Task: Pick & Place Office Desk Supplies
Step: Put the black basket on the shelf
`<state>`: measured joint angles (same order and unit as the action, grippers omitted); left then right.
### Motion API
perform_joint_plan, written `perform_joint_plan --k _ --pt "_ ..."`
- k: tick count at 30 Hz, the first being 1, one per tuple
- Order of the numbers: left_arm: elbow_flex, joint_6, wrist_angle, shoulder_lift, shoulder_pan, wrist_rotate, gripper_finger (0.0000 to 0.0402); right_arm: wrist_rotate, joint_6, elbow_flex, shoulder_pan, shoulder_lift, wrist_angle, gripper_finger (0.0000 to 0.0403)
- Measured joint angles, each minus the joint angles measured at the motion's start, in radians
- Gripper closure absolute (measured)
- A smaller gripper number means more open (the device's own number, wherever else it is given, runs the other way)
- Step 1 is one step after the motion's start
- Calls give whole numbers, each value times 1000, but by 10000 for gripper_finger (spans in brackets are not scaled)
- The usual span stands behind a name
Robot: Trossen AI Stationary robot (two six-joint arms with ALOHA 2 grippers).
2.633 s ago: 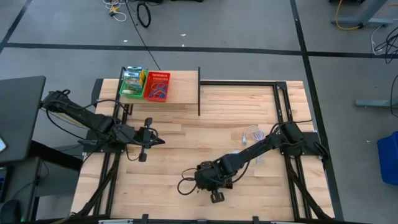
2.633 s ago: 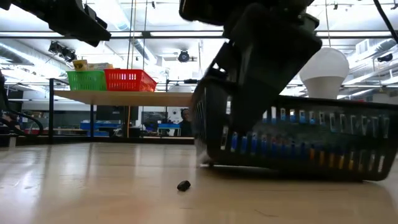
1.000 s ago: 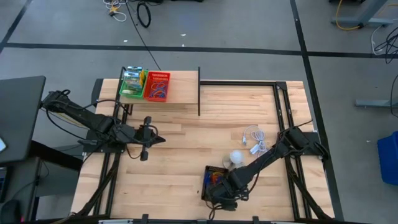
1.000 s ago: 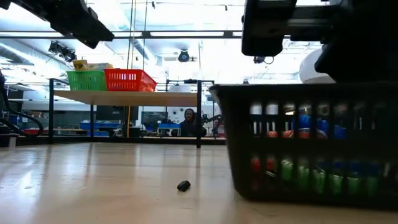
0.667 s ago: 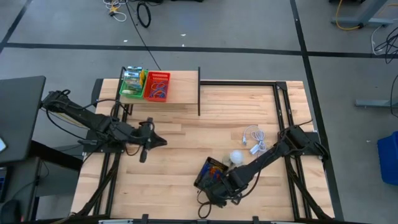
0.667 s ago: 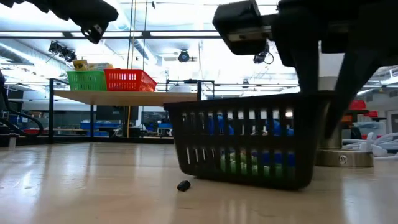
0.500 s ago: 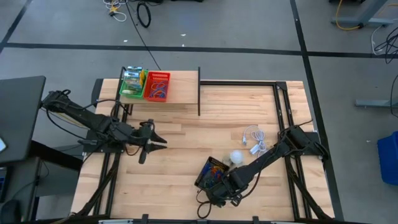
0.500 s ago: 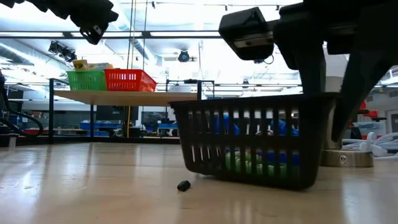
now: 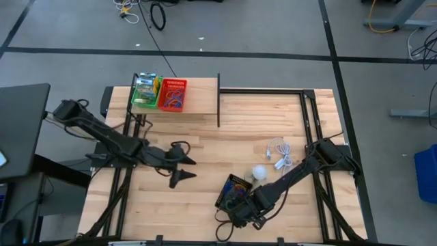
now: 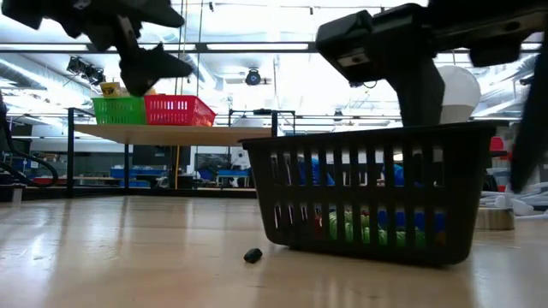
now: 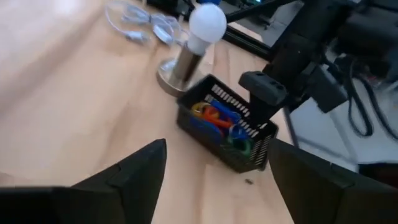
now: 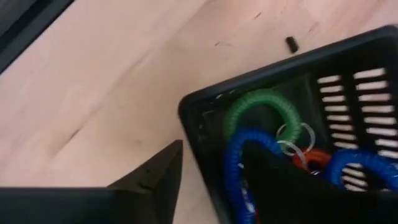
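Observation:
A black mesh basket (image 9: 231, 191) stands near the table's near edge, right of the middle. It holds coloured loops: green (image 12: 261, 112), blue (image 12: 249, 158) and orange (image 11: 214, 115). My right gripper (image 12: 211, 147) is opening at the basket's wall; it also shows in the high view (image 9: 240, 210). My left gripper (image 9: 186, 170) is open and empty above the table, left of the basket. The left wrist view (image 11: 217, 143) shows its fingers wide apart, with the basket (image 11: 227, 134) ahead of them. A green basket (image 9: 145, 92) and a red basket (image 9: 173, 94) hold more supplies on the far-left shelf. My right gripper is letting go of the black basket at its rim and wall near a corner (image 12: 198, 149), one finger outside (image 12: 152, 180) and one inside (image 12: 273, 186). The fingers come from above and from the near side. The basket is upright, its bottom at the table top (image 10: 360, 252).
A lamp with a white ball-shaped head (image 9: 259, 172) stands just behind the black basket, and its white cord (image 9: 278, 149) lies farther back. A tiny black piece (image 10: 253, 255) lies on the wood beside the basket. The raised shelf (image 9: 198, 102) is at the far left.
My right gripper has turned the black basket about by a small angle near the table's near edge, and the basket stays upright. My left gripper has gone down and toward the table's right and near edges, toward the basket, and its fingers have moved apart.

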<state>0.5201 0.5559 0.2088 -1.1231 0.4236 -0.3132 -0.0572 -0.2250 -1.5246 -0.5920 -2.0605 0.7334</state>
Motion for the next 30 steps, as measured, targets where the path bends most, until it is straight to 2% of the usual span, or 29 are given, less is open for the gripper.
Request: perform_joint_plan --k 4,10,14,16,20,30 --pt "26 119 90 -139 -11 44 117 1 55 0 -1 0 12 206" --pt "181 203 56 -346 -41 154 118 -8 151 0 -6 8 80 183" --pt "352 193 -144 -460 -75 216 119 -51 224 -1 -22 31 173 181" --pt "437 167 -271 -505 -89 225 119 -80 269 -1 -35 50 214 181" --pt "592 150 -421 -594 -113 226 119 -141 375 -1 -63 91 309 181" --pt "808 192 -607 -795 -134 229 119 -248 647 -4 -146 134 629 181"
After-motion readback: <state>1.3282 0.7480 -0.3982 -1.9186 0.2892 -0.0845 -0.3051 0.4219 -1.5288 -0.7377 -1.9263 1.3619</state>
